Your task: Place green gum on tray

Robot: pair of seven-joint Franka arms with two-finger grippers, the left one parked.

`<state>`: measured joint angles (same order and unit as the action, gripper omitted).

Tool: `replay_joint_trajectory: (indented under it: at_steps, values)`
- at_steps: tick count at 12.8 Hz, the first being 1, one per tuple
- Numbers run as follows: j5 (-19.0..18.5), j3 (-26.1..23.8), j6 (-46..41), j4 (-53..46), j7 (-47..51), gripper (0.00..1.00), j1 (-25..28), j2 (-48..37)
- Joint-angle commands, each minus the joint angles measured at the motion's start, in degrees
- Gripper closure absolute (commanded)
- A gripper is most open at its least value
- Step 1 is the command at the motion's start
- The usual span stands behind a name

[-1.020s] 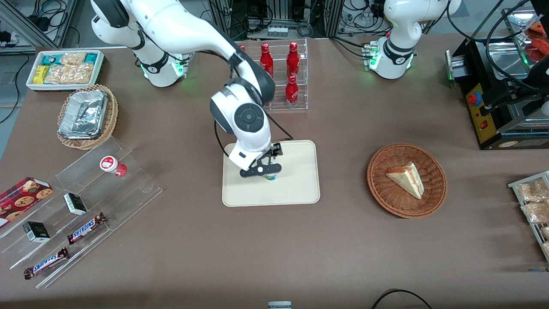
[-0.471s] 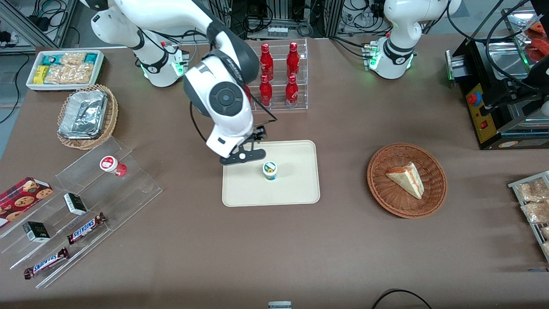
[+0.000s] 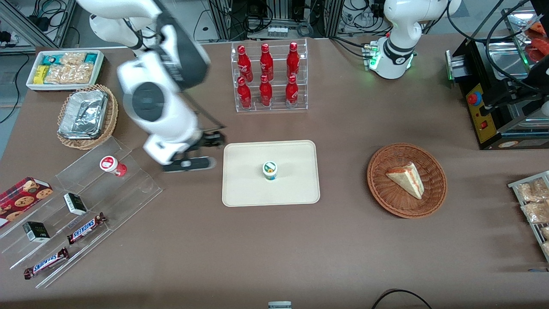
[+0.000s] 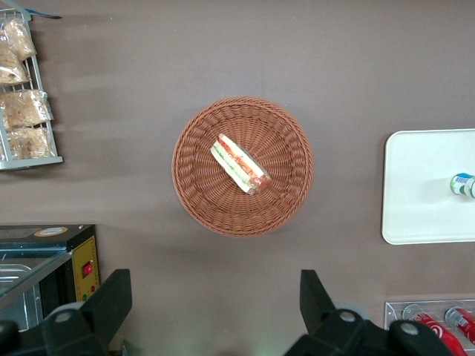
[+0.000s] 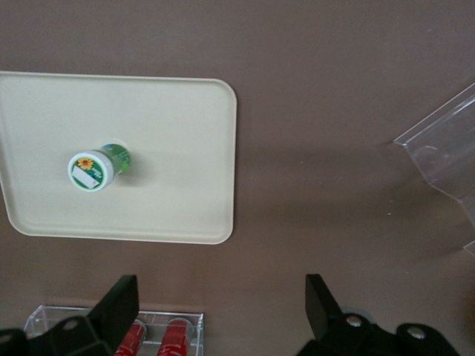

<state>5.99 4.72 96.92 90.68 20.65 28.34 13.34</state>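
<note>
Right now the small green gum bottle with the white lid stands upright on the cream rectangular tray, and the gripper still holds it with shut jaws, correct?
No. The green gum bottle stands upright on the cream tray, but the gripper is beside the tray, apart from it, jaws open, as the front view shows.

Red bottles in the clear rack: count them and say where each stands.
6, all in the clear rack: three red bottles in the row nearer the front camera, three in the row above. None looks hidden. The gripper is open above bare table.
</note>
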Motion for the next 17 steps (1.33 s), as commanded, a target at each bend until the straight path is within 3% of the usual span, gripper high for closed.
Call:
replay_joint_trajectory:
  at_steps: [1, 6, 12, 17]
  values:
    - [-0.1, -0.8, -0.2, 5.3, -6.9, 0.00, -6.4, -5.9]
    - [-0.4, -0.9, 2.1, 11.8, -9.1, 0.00, -17.3, -11.1]
    - [-2.9, -1.0, 0.1, 12.9, -19.6, 0.00, -25.4, -15.6]
    - [-4.7, -0.9, -7.4, 11.4, -23.3, 0.00, -29.1, -18.6]
